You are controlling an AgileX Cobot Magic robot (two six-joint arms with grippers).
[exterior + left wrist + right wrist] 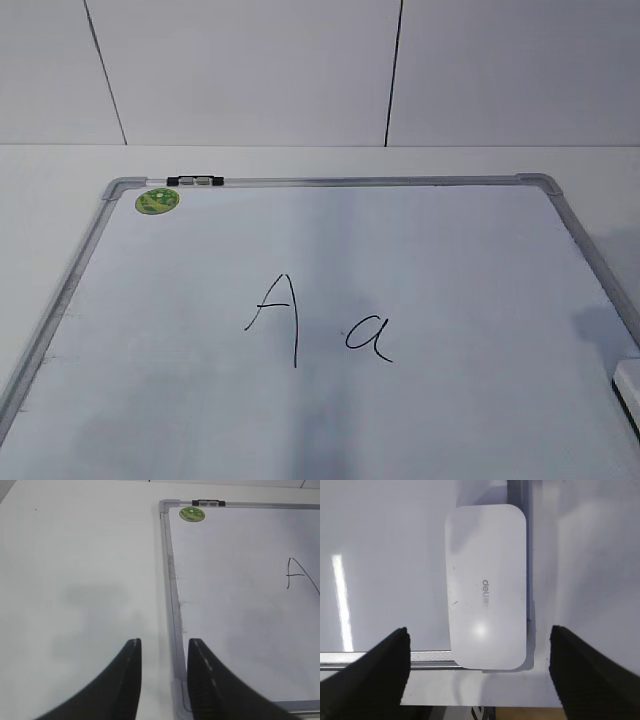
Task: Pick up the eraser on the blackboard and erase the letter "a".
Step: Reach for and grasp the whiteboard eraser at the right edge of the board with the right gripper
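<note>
Bright, soft-focus; glare streak, faint shadows

White blackboard (450, 300) w/ grey frame, green sticker (158, 200); black "a" (368, 337); white eraser (486, 587), grey lettering; black fingers (380, 672).

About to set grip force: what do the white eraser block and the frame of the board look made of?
The white rounded-oblong eraser looks like smooth, glossy hard plastic: it shows a bright reflection spot and faint grey moulded lettering. The thin grey frame of the white dry-erase board looks like brushed metal with a dull sheen, possibly aluminium; its rounded corner pieces may be plastic.
</note>
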